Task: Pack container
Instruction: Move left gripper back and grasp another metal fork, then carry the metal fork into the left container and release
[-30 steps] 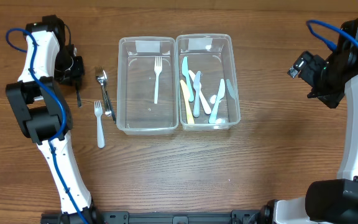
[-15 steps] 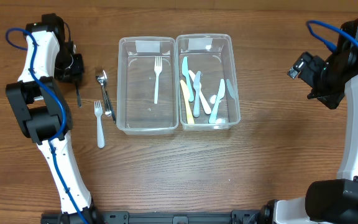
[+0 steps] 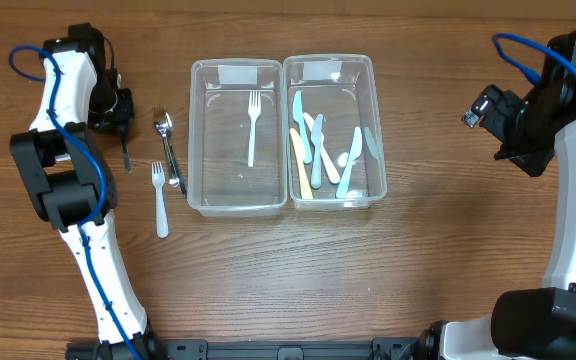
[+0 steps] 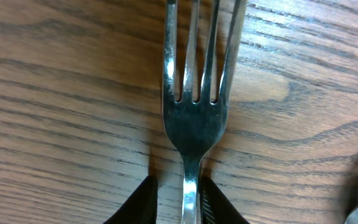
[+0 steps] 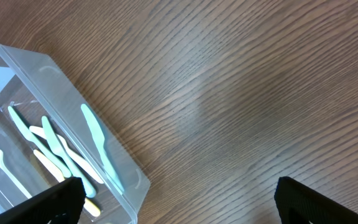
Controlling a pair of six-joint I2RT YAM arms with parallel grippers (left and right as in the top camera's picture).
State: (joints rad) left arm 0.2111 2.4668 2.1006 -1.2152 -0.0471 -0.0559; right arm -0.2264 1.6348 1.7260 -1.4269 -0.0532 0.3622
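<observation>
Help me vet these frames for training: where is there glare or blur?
Left wrist: bright glints streak the metal fork, the left fingertips dark and soft. Right wrist: a pale sheen washes the wooden table. Overhead: evenly lit, sharp.

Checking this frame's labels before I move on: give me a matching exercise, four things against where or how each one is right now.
Things:
1. left container
2. right container
3. metal fork
4. right gripper

States:
A. open, off to the right of both containers
B. holds a single white fork
C. lies between the fingers of the left gripper
D. holds several knives

Pairs: 1-B, 2-D, 3-C, 4-A.
</observation>
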